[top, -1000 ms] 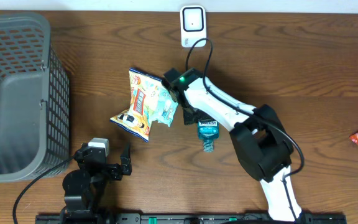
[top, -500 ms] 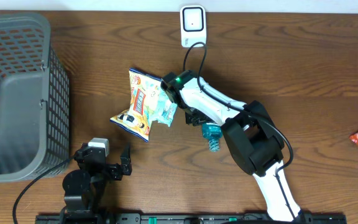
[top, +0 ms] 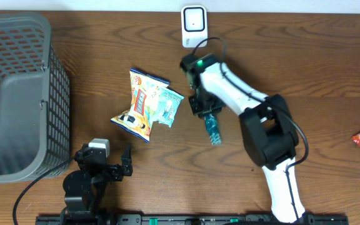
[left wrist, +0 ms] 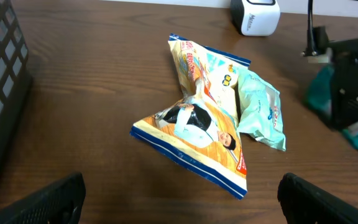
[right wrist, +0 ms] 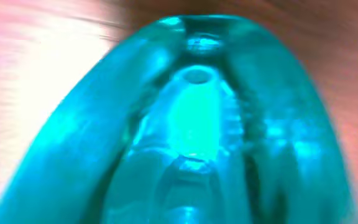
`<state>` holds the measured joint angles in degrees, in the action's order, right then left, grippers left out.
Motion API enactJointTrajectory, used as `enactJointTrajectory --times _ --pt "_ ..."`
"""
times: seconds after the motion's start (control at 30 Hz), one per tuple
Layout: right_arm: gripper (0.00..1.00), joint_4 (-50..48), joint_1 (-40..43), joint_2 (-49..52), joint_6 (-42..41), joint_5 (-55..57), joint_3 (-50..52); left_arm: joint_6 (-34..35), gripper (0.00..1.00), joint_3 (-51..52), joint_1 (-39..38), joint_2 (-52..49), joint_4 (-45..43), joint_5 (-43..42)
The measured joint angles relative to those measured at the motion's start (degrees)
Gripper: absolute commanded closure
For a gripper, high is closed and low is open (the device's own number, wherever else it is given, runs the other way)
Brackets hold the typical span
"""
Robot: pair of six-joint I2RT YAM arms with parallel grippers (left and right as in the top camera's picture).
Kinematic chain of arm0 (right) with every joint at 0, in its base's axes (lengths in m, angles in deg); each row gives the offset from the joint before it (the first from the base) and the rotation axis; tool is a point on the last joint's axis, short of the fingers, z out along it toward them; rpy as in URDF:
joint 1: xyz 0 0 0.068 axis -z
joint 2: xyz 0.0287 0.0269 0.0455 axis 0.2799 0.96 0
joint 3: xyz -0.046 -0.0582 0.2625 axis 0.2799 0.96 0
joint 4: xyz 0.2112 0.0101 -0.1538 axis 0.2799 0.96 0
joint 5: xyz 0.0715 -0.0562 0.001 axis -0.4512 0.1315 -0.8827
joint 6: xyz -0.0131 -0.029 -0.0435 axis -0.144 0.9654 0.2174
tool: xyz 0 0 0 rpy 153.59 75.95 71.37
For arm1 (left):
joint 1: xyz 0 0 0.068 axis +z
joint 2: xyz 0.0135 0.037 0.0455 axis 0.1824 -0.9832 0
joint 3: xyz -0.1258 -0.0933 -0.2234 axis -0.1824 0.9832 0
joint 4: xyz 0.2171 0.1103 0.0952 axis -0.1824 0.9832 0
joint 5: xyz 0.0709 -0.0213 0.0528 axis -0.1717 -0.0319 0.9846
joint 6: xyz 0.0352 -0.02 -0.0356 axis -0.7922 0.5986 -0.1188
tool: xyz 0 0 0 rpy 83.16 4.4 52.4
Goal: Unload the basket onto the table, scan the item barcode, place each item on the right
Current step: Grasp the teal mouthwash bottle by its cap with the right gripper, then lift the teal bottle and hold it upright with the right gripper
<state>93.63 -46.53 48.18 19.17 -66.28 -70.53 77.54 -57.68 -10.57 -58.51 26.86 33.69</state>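
Just now the right gripper [top: 207,112] is drawing its jaws in around the teal bottle [top: 213,130]. A second ago they were standing wide over the bottle as it lay flat with its label facing up. Now the bottle is showing only a narrow edge and is sticking out from the fingers, pointing away from the scanner [top: 194,25]. The wrist is also sitting nearer the scanner than it was. Judging from the turned bottle, the grasp is taking hold and the pick-up step is still under way. What is remaining is carrying the bottle to the scanner and turning its barcode toward the window.

The bottle is resting on the table in front of the scanner and slightly to one side of it, well apart from it, with the right wrist lying between the two. From the right wrist camera the bottle is filling the whole view, blurred and pressed close to the lens, so the fingers themselves are not showing there. No barcode is readable in any view.

The left gripper [top: 122,167] is resting far from the scanner with its jaws spread wide and nothing between them. The snack bag [top: 139,106] is lying between it and the scanner.
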Motion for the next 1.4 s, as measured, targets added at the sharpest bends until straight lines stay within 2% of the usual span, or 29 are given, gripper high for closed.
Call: enactJointTrajectory --times 0.2,0.47,0.6,0.77,0.87,0.97,1.2,1.4 --pt "0.88 -0.4 3.5 0.9 13.2 -16.2 0.2 0.0 0.01 0.0 0.0 0.0 0.0 0.0" --pt "0.91 0.2 4.5 2.2 16.4 -22.1 -0.1 0.0 0.02 0.0 0.0 0.0 0.0 0.0" --pt "0.91 1.9 4.0 2.5 12.9 -18.7 -1.9 0.0 0.02 0.0 0.0 0.0 0.0 0.0" --pt "0.90 3.8 3.0 2.5 6.4 -7.2 -4.5 0.0 0.01 0.0 0.0 0.0 0.0 0.0" --pt "0.82 4.1 3.0 2.3 4.1 -2.0 -4.7 0.0 0.01 0.0 0.0 0.0 0.0 0.0" --pt "0.67 4.3 3.0 2.2 3.0 0.7 -4.7 0.0 0.01 0.0 0.0 0.0 0.0 0.0" --pt "0.59 4.4 2.4 1.9 1.5 3.7 -4.5 0.0 0.01 0.0 0.0 0.0 0.0 0.0" --pt "0.57 4.2 2.1 1.5 0.7 5.0 -4.0 0.0 0.01 0.0 0.0 0.0 0.0 0.0"
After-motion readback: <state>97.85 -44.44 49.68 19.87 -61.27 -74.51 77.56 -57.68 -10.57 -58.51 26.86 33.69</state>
